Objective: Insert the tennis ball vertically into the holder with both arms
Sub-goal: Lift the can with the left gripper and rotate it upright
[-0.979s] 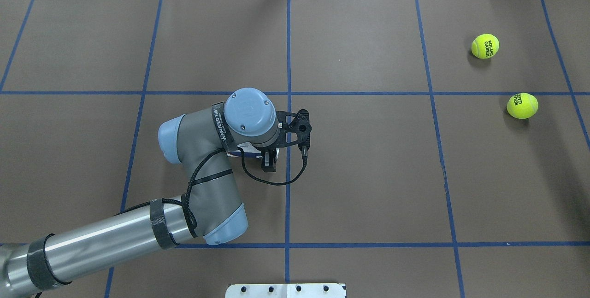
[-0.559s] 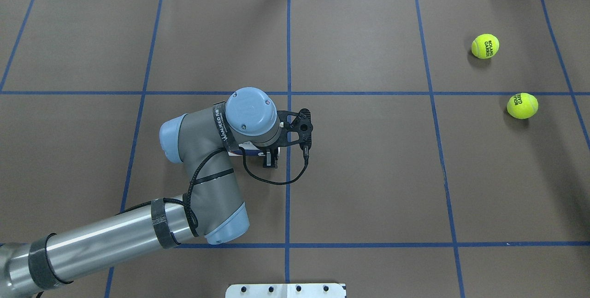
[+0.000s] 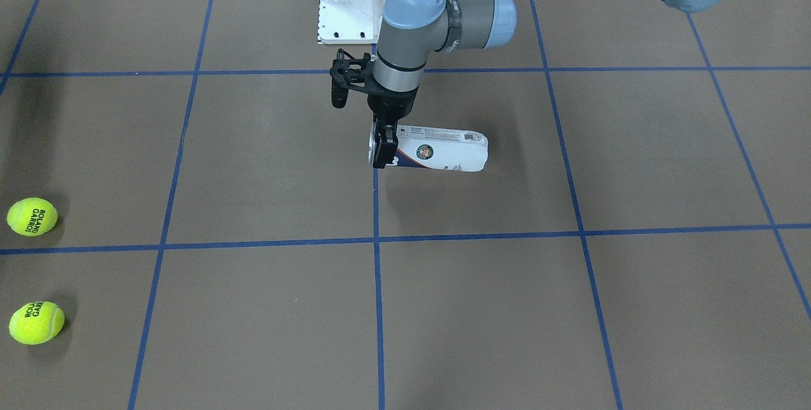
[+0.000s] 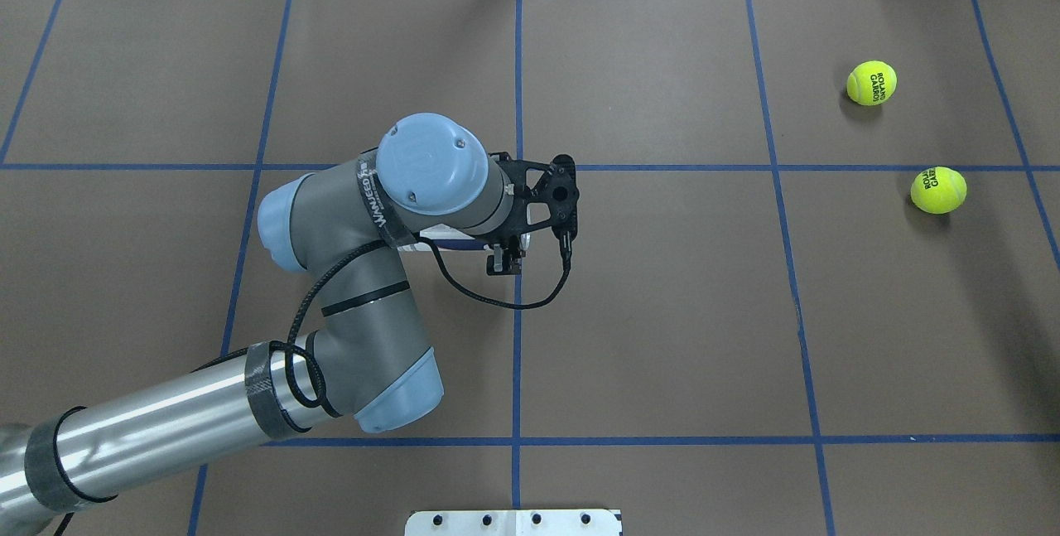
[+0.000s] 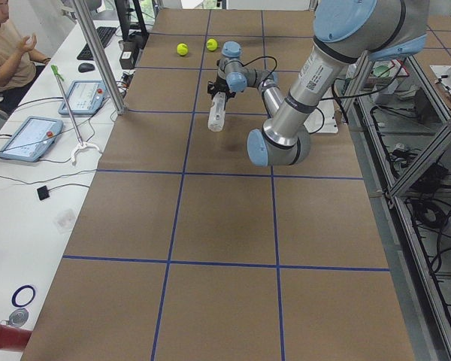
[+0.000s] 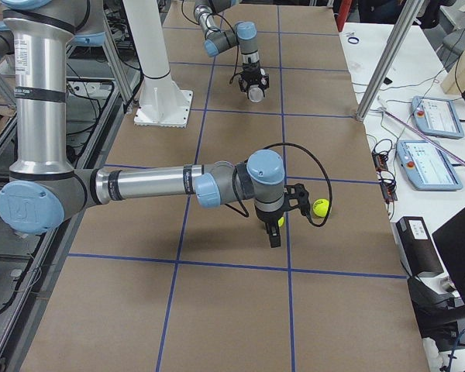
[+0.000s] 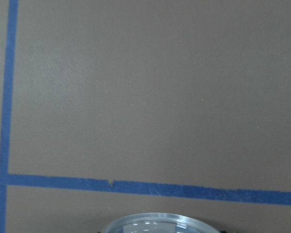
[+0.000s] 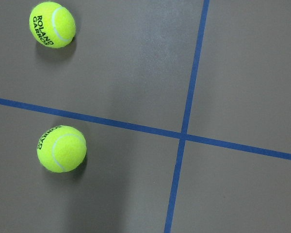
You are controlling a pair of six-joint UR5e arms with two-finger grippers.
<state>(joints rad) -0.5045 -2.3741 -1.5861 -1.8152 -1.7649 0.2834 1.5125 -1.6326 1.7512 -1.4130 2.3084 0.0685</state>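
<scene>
Though clear, the holder (image 3: 443,150) wears a white-and-navy label (image 3: 456,158) with round emblem (image 3: 424,152).

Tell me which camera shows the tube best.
Exterior front-facing: the tube shows side-on, label visible. Overhead, the left arm hides nearly all of it. Side views show it small; the left wrist camera catches only its rim; the right wrist camera, none.
</scene>
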